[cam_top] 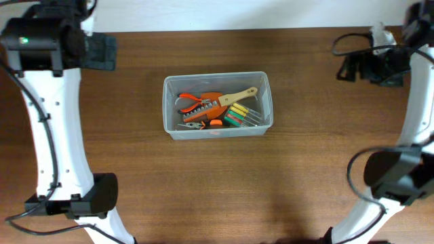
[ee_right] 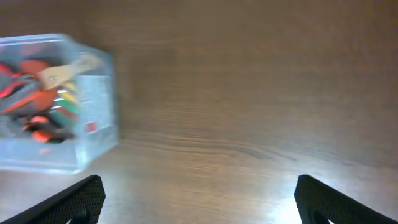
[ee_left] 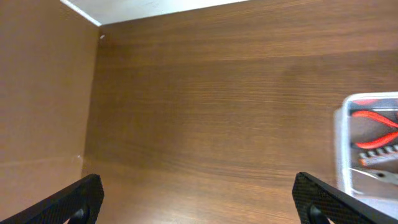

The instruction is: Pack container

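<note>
The container (cam_top: 168, 102) is a clear plastic tub in the middle of the table. It holds red-handled pliers (cam_top: 193, 102), a wooden-handled brush (cam_top: 239, 95), green and yellow screwdrivers (cam_top: 239, 115) and other orange tools. Its edge shows at the right of the left wrist view (ee_left: 341, 143) and at the left of the right wrist view (ee_right: 93, 124). My left gripper (ee_left: 199, 202) is open and empty over bare table, far left of the container. My right gripper (ee_right: 199, 199) is open and empty over bare table to the container's right.
The wooden table (cam_top: 217, 183) surrounds the tub. The left arm's base (cam_top: 74, 200) and the right arm's base (cam_top: 393, 176) stand near the front corners. Cables (cam_top: 352, 44) hang at the back right. The table's far edge (ee_left: 155, 11) meets a white wall.
</note>
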Action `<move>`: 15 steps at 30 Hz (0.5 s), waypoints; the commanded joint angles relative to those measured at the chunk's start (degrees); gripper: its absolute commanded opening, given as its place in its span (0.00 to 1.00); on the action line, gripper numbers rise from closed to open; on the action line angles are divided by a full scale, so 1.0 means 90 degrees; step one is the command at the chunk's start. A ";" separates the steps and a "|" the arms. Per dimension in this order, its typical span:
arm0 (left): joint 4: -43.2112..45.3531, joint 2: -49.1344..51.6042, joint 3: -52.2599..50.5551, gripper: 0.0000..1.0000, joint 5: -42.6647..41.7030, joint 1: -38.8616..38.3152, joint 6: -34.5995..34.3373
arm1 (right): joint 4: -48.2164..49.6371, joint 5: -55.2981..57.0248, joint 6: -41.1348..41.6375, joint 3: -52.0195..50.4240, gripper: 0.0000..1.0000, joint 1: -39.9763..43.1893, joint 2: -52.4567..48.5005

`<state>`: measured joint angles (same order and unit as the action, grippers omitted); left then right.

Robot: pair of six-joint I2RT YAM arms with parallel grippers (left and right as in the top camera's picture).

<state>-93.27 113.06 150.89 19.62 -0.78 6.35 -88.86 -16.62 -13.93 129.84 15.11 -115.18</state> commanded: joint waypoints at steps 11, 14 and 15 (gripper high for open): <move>-0.0007 -0.0017 0.0002 0.99 0.0085 0.0063 -0.0107 | -0.0012 -0.0085 -0.0015 0.0049 0.98 -0.2268 0.3330; -0.0007 -0.0017 0.0002 0.99 0.0085 0.0063 -0.0107 | -0.0010 -0.0085 -0.0015 -0.0029 0.98 -0.2297 0.4204; -0.0007 -0.0017 0.0002 0.99 0.0085 0.0063 -0.0107 | 0.0019 -0.0056 -0.0075 -0.0114 0.98 -0.2297 0.4432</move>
<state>-93.30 113.06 150.87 19.99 -0.30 6.31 -88.88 -17.26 -13.93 129.82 -5.15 -81.84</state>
